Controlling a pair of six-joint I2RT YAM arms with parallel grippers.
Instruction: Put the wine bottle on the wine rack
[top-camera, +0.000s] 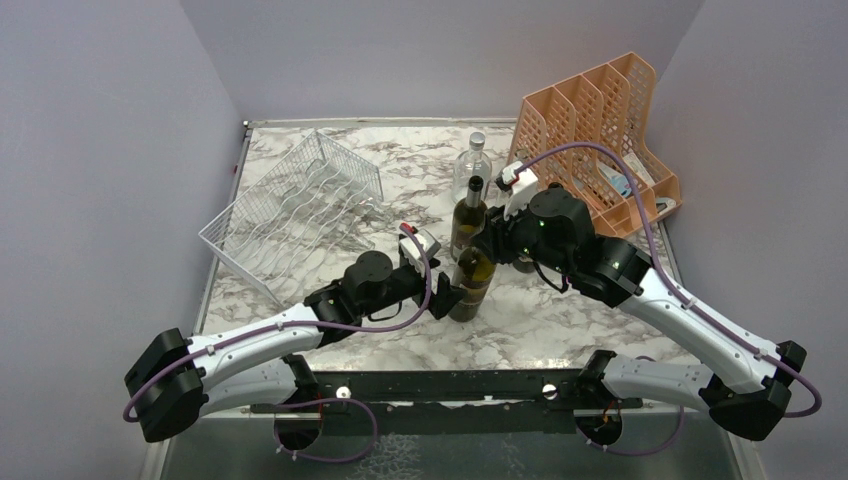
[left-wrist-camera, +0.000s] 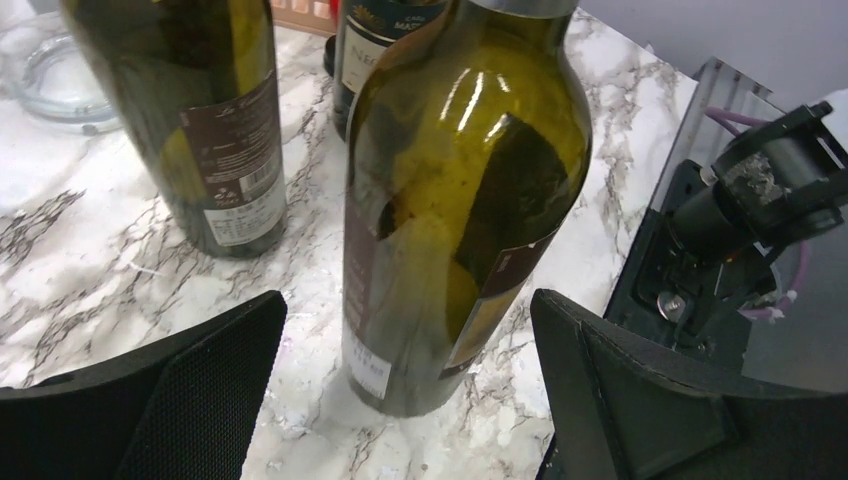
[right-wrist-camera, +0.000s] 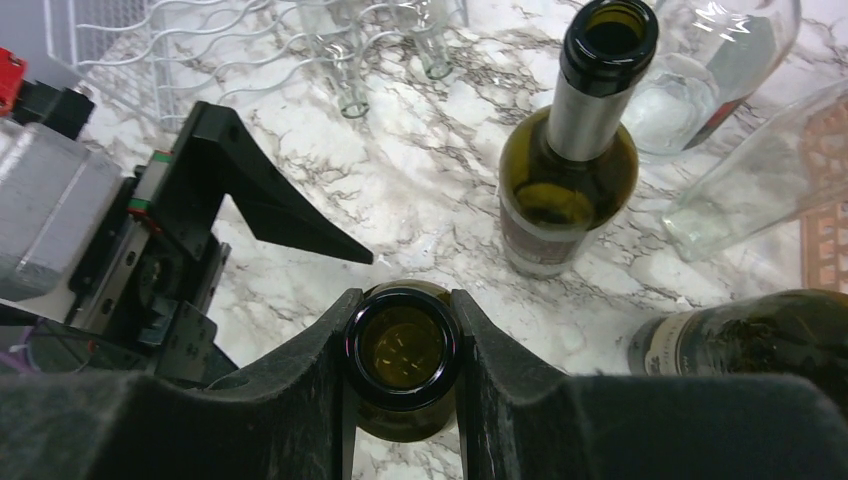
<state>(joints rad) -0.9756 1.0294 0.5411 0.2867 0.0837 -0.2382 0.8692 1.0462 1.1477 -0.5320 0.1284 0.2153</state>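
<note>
The left gripper (left-wrist-camera: 405, 310) hangs low over the marble surface (top-camera: 560, 330) with its jaws spread wide, one black finger (left-wrist-camera: 190, 390) on either side of the green wine bottle (left-wrist-camera: 460, 200) and neither touching the glass. The bottle hangs near the middle of the surface with its base off the marble, a dark label wrapped round its lower body. From above, the right gripper (right-wrist-camera: 403, 320) is clamped tight on the bottle's neck just under the open mouth, both fingers pressed against it. Just beyond stands a second green bottle (top-camera: 467, 215) with a grey foil collar, upright and also uncorked. Farther back is a clear glass bottle (top-camera: 474, 160). The white wire wine rack (top-camera: 300, 215) sits well apart from the held bottle, on the far left part of the surface, its wavy rows of cradles facing up. At the far right corner stands a peach-orange perforated file holder (top-camera: 590, 120).
</note>
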